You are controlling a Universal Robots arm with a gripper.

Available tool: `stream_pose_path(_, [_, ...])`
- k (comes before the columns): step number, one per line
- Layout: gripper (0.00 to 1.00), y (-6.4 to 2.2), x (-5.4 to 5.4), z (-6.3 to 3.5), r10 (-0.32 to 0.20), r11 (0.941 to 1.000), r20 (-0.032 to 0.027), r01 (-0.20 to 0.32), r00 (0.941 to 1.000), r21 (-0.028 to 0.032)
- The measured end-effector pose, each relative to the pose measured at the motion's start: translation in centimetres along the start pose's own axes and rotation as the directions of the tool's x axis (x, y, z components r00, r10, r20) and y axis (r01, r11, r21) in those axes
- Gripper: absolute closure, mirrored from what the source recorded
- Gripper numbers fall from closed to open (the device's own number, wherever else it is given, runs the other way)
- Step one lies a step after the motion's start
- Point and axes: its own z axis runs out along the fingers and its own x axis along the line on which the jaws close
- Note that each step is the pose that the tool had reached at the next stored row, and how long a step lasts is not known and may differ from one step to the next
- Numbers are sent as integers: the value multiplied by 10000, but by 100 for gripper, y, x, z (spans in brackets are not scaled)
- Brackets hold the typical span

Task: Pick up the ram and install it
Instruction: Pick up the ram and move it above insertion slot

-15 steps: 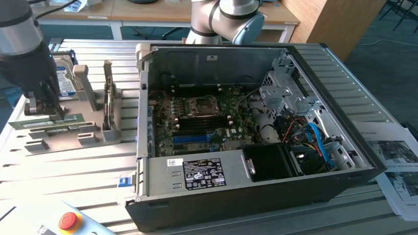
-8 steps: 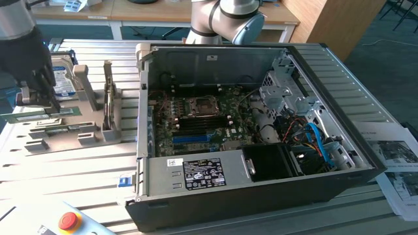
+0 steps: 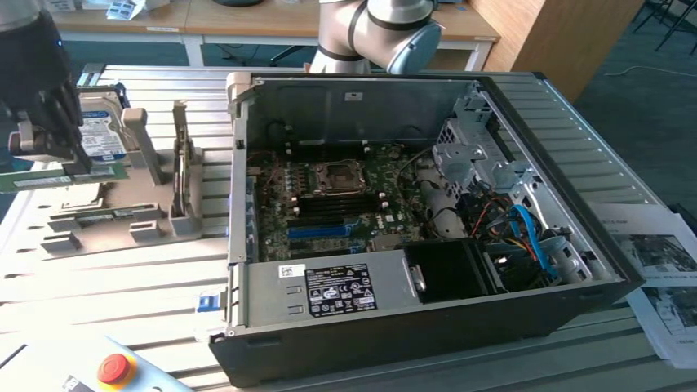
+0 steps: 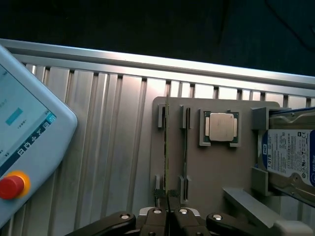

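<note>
The ram (image 3: 42,179) is a thin green stick that juts toward the exterior view's left, just above the grey parts holder (image 3: 109,233). My gripper (image 3: 78,169) is shut on it from above. In the wrist view the held ram (image 4: 166,147) appears edge-on as a thin line over the holder's first pair of slots, pinched between the fingertips of my gripper (image 4: 170,210). A second green stick (image 3: 111,214) lies in the neighbouring slots (image 4: 184,147). The open computer case (image 3: 512,90) lies to the exterior view's right, with the motherboard's memory slots (image 3: 325,214) exposed.
The holder also carries a blue-labelled hard drive (image 4: 290,157) and a square silver processor chip (image 4: 221,127). A teach pendant with a red button (image 4: 11,186) lies on the slatted metal table (image 3: 120,286). Papers (image 3: 664,269) sit at the exterior view's right.
</note>
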Motion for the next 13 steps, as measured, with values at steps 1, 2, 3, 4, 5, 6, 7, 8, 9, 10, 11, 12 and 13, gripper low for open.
stream_pose_path(1, [88, 1, -1, -31, 1, 10000, -10, -1, 10000, 0])
stream_pose_path(2, [88, 2, -1, -63, 2, 10000, -21, -2, 10000, -1])
stream_pose_path(3, [88, 4, -2, -96, 2, 10000, -32, -2, 10000, -2])
stream_pose_path(4, [88, 5, -3, -128, 3, 10000, -43, -3, 10000, -4])
stream_pose_path(5, [88, 6, -3, -158, 4, 10000, -54, -4, 10000, -5])
stream_pose_path(6, [88, 7, -4, -190, 4, 10000, -66, -4, 10000, -7])
stream_pose_path(7, [88, 9, -4, -219, 5, 10000, -77, -5, 10000, -8])
stream_pose_path(8, [88, 10, -5, -248, 5, 10000, -88, -5, 10000, -9])
stream_pose_path(9, [88, 11, -5, -277, 6, 10000, -99, -6, 10000, -10])
stream_pose_path(10, [88, 12, -6, -304, 6, 10000, -109, -7, 9999, -10])
stream_pose_path(11, [88, 13, -6, -333, 7, 10000, -122, -7, 9999, -12])
stream_pose_path(12, [88, 15, -7, -358, 8, 10000, -132, -8, 9999, -13])
stream_pose_path(13, [88, 16, -7, -384, 8, 10000, -144, -8, 9999, -14])
